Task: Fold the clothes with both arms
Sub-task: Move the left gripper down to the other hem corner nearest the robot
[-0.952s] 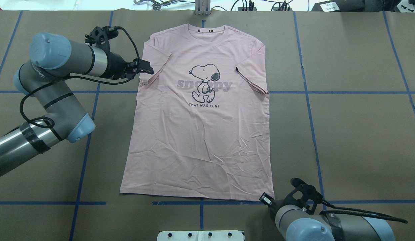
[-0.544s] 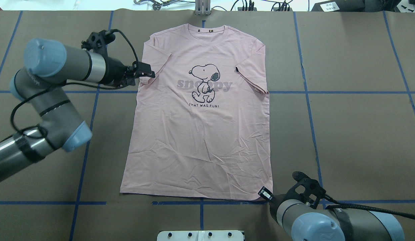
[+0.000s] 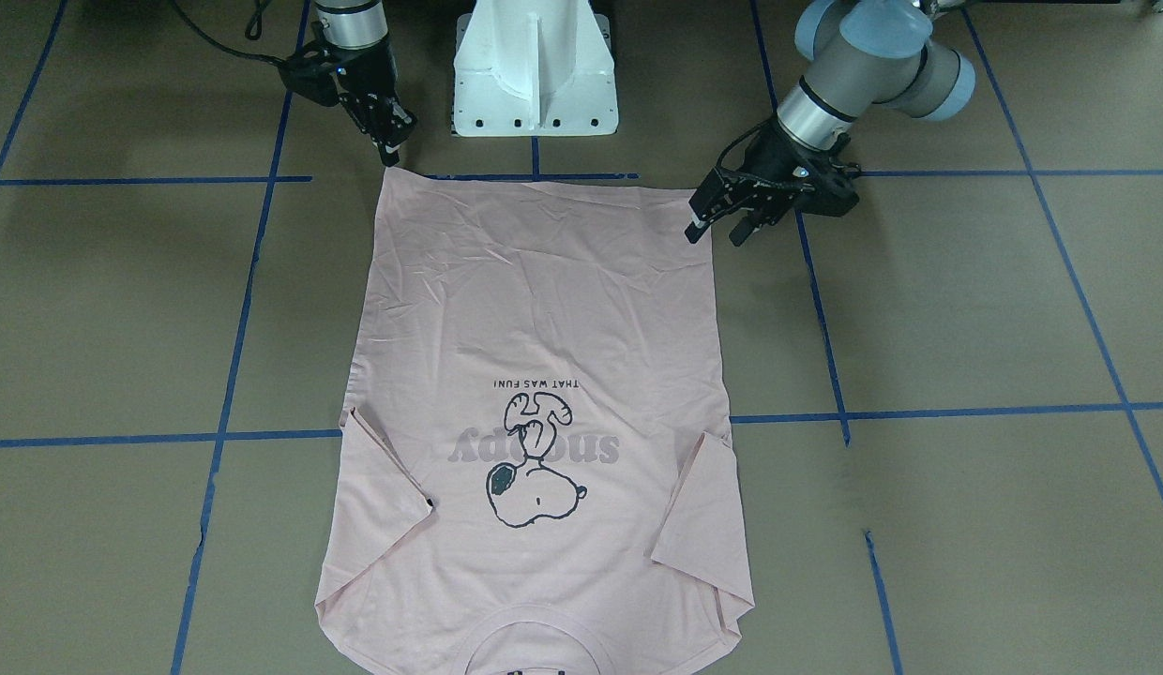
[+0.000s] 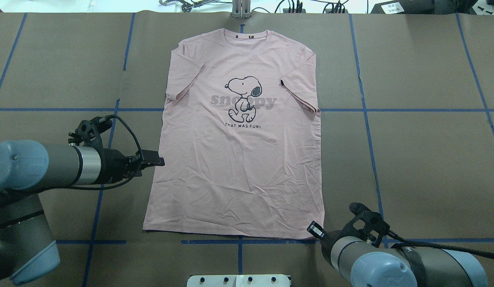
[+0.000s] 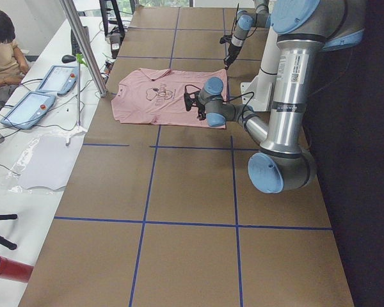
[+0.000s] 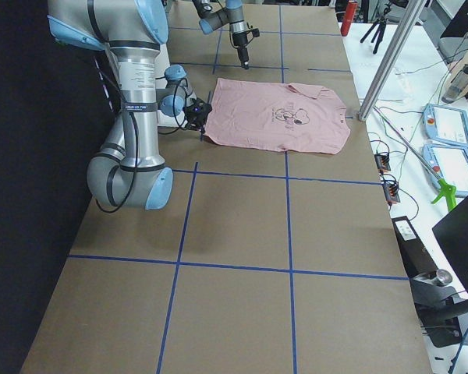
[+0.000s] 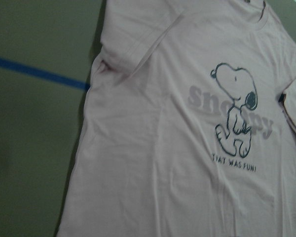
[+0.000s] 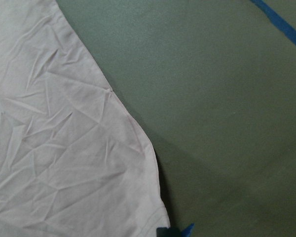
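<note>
Pink shirt (image 4: 239, 171): short-sleeved, spread flat and face up in the middle of the worktop (image 4: 422, 159). The collar points away from the robot and the hem towards it.
Print (image 4: 244, 97): black-outlined dog over grey "snoopy" lettering, with a small line of text underneath.
Sleeves: both are turned in over the body of the shirt.
Creases: light wrinkling across the lower half.
Left arm (image 4: 51, 167): reaches in low from the robot's left, its wrist level with the shirt's lower half.
Left pincer (image 3: 714, 234): fingers spread apart, nothing between them. It sits just beside the shirt's side edge, below the sleeve. It does not touch the cloth.
Right arm (image 4: 374, 263): comes in at the near edge on the robot's right.
Right pincer (image 4: 315, 231): tip just beside the hem corner on that side. It is shut, and no cloth shows in it.
Worktop: brown covering marked off with blue tape lines.
Pedestal (image 3: 535, 75): white, on the robot's side of the hem.
Person (image 5: 1, 61): seated at a bench across the worktop from the robot.
</note>
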You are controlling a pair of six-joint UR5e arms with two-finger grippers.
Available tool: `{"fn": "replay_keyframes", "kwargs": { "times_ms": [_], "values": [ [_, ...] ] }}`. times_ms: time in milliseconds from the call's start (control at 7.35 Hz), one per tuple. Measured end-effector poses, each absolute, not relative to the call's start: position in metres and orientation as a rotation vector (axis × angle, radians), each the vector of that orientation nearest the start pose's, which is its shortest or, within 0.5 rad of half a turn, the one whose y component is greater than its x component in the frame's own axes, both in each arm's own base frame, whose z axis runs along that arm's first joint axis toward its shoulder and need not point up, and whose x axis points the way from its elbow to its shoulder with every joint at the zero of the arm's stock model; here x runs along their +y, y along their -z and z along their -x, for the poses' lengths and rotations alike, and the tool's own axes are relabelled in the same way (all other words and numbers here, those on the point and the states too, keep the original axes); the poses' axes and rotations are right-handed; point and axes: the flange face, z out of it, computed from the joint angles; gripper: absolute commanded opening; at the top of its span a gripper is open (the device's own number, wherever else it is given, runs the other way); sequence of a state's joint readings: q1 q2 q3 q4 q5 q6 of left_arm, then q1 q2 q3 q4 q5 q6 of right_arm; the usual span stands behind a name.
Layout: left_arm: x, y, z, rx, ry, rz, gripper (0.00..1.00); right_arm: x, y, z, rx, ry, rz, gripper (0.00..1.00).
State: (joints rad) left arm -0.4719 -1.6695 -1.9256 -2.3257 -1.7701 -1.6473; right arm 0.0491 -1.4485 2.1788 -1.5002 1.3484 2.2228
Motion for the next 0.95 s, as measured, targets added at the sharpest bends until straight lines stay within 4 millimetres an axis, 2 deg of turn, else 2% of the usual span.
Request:
{"fn": "replay_keyframes", "kwargs": {
  "times_ms": [272, 544, 680, 952],
  "values": [
    [-0.297, -0.372, -0.424, 1.152, 0.360, -0.027, 0.82, -0.178, -0.319, 0.476, -0.844, -0.748, 0.038, 0.00],
    [-0.280, -0.378, -0.432, 1.076, 0.372, -0.005, 0.81, -0.178, -0.319, 0.476, -0.843, -0.747, 0.039, 0.00],
    [-0.272, -0.377, -0.436, 1.039, 0.370, 0.006, 0.74, -0.178, -0.319, 0.477, -0.844, -0.746, 0.039, 0.00],
    [-0.252, -0.377, -0.449, 1.006, 0.355, 0.030, 0.70, -0.177, -0.319, 0.477, -0.843, -0.746, 0.038, 0.00]
  ]
}}
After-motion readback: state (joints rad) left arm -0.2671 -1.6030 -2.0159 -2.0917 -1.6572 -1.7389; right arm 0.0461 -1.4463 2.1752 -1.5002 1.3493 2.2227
